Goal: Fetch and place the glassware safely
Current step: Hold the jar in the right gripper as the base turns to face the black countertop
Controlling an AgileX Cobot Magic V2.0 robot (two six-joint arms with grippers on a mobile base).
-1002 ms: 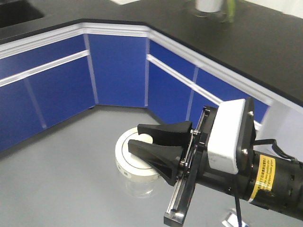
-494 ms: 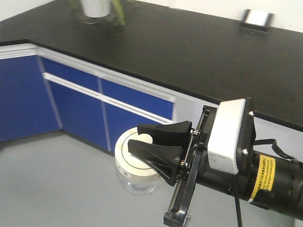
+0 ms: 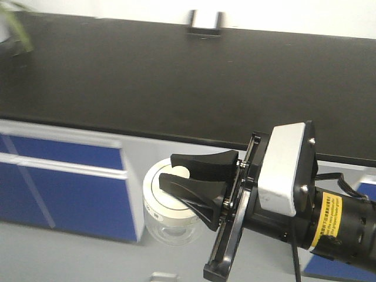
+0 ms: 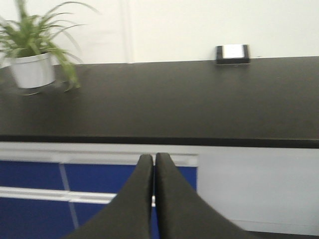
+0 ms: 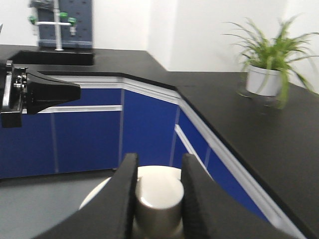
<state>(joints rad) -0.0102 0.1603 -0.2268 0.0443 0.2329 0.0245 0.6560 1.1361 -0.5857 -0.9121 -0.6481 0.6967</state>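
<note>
The glassware (image 3: 156,194) is a small clear jar with an off-white lid, hanging in the air in front of the counter. My right gripper (image 3: 169,169) is shut on the lid's central knob (image 5: 159,199). In the right wrist view its two black fingers (image 5: 124,189) press the knob from both sides. The glass body (image 3: 170,232) shows below the lid. My left gripper (image 4: 153,157) is shut with nothing between its fingers and points at the counter's edge. It also appears as the left gripper (image 5: 75,92) at the left edge of the right wrist view, well apart from the jar.
A long black countertop (image 3: 176,82) runs across ahead, over blue cabinet fronts (image 3: 64,182) and a grey floor. A small dark device (image 3: 204,24) stands at the counter's back edge. A potted plant (image 4: 32,67) stands on the counter to the left. A sink with a faucet (image 5: 55,30) lies further off.
The whole background has swept across the front view: the counter corner and plant slid off left, and a straight counter run faces me now. The jar stays in the right gripper.
</note>
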